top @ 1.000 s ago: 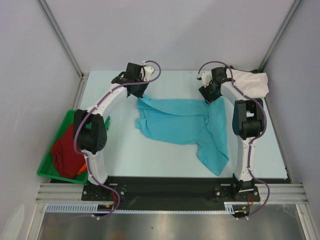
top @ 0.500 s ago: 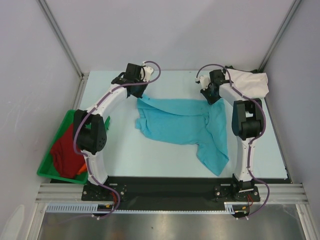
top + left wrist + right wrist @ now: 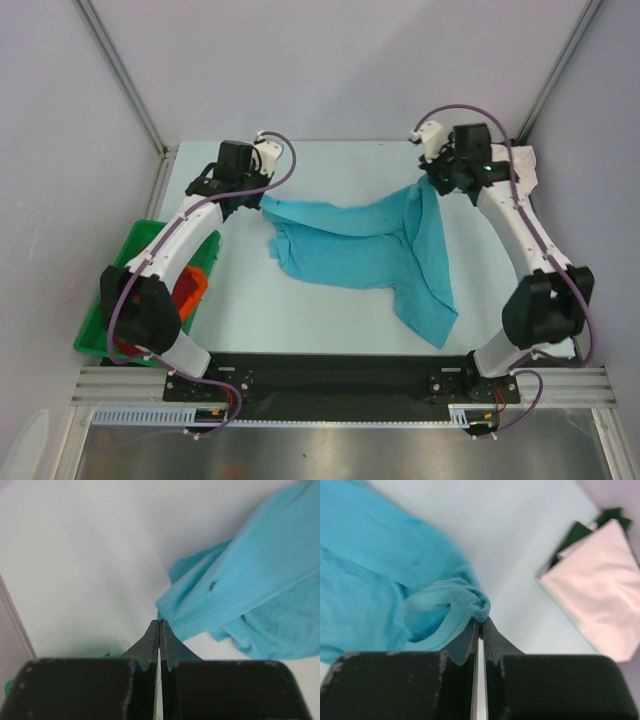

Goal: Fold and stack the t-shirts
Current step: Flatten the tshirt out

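The left gripper is closed, with its jaws pressed together and no gap visible between them. A corner of the turquoise t-shirt is pinched at the fingertips. A small dark mark is seen on the cloth just beyond the pinched corner.

The right gripper is likewise closed, with only a hairline slit left between the jaws. A bunched, rolled edge of the turquoise t-shirt is clamped at its tips.

The turquoise t-shirt is held at the far side of the table, strung between the two grippers. The upper edge sags between the two held points. The lower part is spread on the table surface, and one section trails towards the near right.

A cream-white t-shirt is located at the far right corner of the table, beside the right gripper and apart from the turquoise cloth. A dark green layer is visible beneath it.

A green bin is positioned off the left edge of the table, largely covered by the left arm. An orange cloth is visible inside it.
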`<state>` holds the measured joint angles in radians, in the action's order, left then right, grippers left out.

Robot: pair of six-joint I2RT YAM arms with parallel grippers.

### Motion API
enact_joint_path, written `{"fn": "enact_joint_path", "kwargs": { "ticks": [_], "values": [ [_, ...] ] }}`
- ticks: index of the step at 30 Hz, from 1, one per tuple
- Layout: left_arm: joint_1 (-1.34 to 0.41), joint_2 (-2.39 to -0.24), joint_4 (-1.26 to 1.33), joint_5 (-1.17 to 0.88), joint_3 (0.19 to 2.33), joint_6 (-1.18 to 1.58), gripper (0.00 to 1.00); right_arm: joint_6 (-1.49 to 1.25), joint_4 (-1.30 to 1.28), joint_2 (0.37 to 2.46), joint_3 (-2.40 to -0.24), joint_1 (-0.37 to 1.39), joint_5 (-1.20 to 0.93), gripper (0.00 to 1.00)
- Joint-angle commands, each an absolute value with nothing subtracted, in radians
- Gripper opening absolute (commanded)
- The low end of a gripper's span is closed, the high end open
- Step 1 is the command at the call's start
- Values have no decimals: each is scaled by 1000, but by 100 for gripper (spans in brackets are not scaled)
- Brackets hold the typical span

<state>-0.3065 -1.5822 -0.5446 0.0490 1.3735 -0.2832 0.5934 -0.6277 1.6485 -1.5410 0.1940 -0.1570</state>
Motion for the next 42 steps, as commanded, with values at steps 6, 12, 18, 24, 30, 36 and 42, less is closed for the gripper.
{"fn": "enact_joint_path", "kwargs": {
  "ticks": [6, 12, 18, 24, 30, 36, 42],
  "values": [
    [-304, -1673, -500, 81, 1525, -276, 0, 552, -529, 1724, -1396, -78, -111, 39],
    [-330, -1799, -529, 84, 1701, -287, 0, 569, -505, 1738, -1511, -120, -109, 45],
    [-364, -1830, -519, 109, 1692, -291, 0, 791, -701, 1692, -1456, -20, -336, 47],
    [-387, -1825, -512, 117, 1669, -298, 0, 860, -840, 1759, -1402, 104, -376, 47],
    [-387, -1821, -509, 123, 1657, -299, 0, 931, -825, 1819, -1399, 182, -335, 47],
    [-387, -1815, -502, 126, 1638, -295, 0, 1008, -839, 1871, -1462, 235, -270, 45],
    [-387, -1809, -495, 133, 1628, -296, 0, 1120, -882, 1914, -1503, 265, -219, 46]
  ]
}}
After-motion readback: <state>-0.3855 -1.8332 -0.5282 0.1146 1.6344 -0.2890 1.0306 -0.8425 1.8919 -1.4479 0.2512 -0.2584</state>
